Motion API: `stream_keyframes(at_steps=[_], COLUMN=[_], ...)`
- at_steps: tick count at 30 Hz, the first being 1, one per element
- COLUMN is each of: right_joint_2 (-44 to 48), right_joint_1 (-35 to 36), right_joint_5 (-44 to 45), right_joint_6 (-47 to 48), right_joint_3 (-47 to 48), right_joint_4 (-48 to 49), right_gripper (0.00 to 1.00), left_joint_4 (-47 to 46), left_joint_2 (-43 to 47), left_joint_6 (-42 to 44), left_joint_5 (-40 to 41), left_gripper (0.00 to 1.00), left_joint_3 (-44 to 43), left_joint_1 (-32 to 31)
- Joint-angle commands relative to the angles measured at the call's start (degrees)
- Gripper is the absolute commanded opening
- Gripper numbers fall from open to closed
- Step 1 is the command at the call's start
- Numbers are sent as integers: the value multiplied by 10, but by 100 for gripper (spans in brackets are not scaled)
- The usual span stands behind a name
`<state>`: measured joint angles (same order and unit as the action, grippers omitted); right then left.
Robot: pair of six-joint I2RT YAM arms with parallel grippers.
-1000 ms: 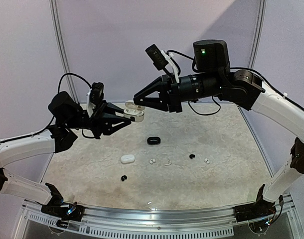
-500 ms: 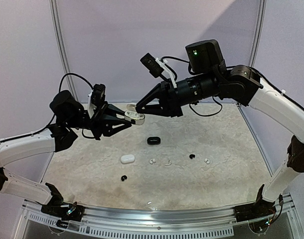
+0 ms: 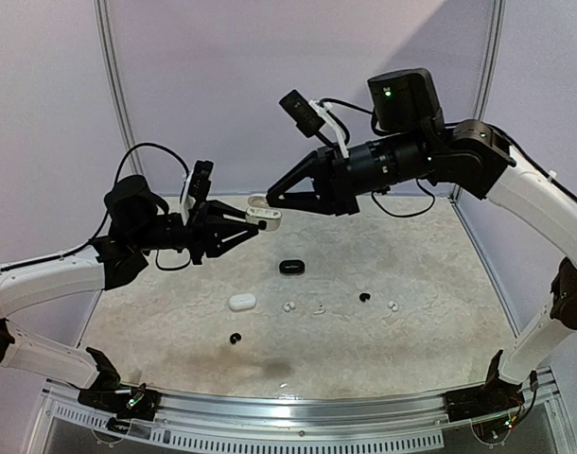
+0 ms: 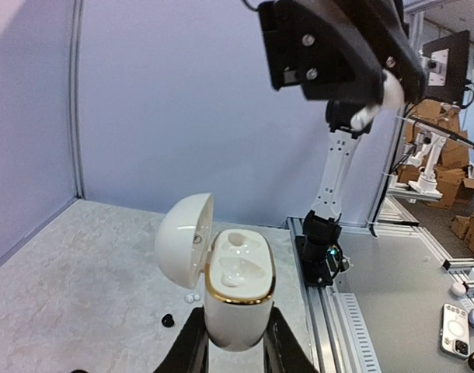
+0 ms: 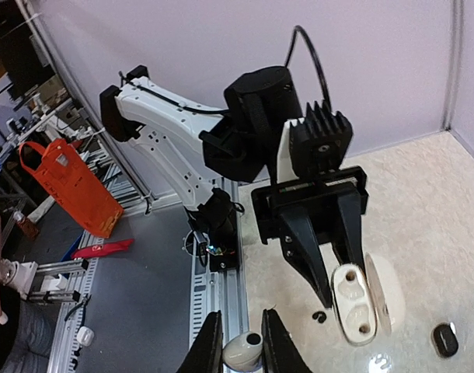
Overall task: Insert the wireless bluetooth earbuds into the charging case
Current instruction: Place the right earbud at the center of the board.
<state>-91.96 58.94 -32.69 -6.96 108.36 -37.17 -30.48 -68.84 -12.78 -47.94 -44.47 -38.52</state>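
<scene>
Pale lilac walls (image 3: pixel 222 85) close off the back of a mottled beige table (image 3: pixel 175 312), and both my arms are raised over its far half. My left gripper (image 4: pixel 234 318) is clamped on the lower body of an open white case (image 4: pixel 237 284), one finger on each side, holding it upright and clear of the table. Its lid (image 4: pixel 182 241) is swung back on the hinge, to the left in my left wrist view, and a gold band (image 4: pixel 238 298) rims the body. Inside, the nearer hollow looks empty. The farther one may hold a bud, though the glossy white makes that hard to tell.

My right gripper (image 5: pixel 240 330) is drawn almost together, pinching a white earbud (image 5: pixel 242 351) with a dark spot on it between the fingertips. From above, those tips hang just over the case, near it but not touching.

Down on the table a black case (image 3: pixel 291 267) lies near the middle. A closed white case (image 3: pixel 242 302) lies nearer to me and to its left. Three loose white buds (image 3: pixel 288 306) sit in a row to the right of that closed case. A black bud (image 3: pixel 364 298) lies among them, and a second black bud (image 3: pixel 236 339) lies nearer my bases
</scene>
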Motion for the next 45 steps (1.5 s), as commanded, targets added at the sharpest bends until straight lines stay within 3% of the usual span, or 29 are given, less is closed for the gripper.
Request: stream_keyframes(at_steps=[1, 7, 14, 25, 35, 37, 42, 45], right_joint_2=[59, 115, 23, -135, -220, -227, -240, -232], right_joint_1=[-52, -135, -135, -114, -96, -94, -93, -92], right_joint_5=[81, 94, 143, 415, 429, 430, 431, 432], right_joint_6=[-82, -297, -363, -460, -470, -467, -453, -435], right_joint_3=[-47, -276, -386, -358, -333, -329, -315, -307], right_joint_4=[-92, -92, -142, -173, -168, -168, -175, -172], right_gripper=[7, 5, 5, 5, 11, 14, 38, 46], left_joint_4=[55, 66, 48, 38, 38, 38, 38, 37], left_joint_2=[23, 45, 55, 69, 76, 75, 73, 71], left_joint_6=[23, 24, 19, 25, 36, 39, 44, 45], left_joint_5=[73, 91, 98, 106, 107, 107, 106, 105], left_gripper=[0, 0, 0, 0, 0, 0, 0, 0], left_joint_3=[25, 45, 59, 74, 79, 78, 76, 77], left_joint_1=[8, 13, 13, 13, 13, 13, 14, 14])
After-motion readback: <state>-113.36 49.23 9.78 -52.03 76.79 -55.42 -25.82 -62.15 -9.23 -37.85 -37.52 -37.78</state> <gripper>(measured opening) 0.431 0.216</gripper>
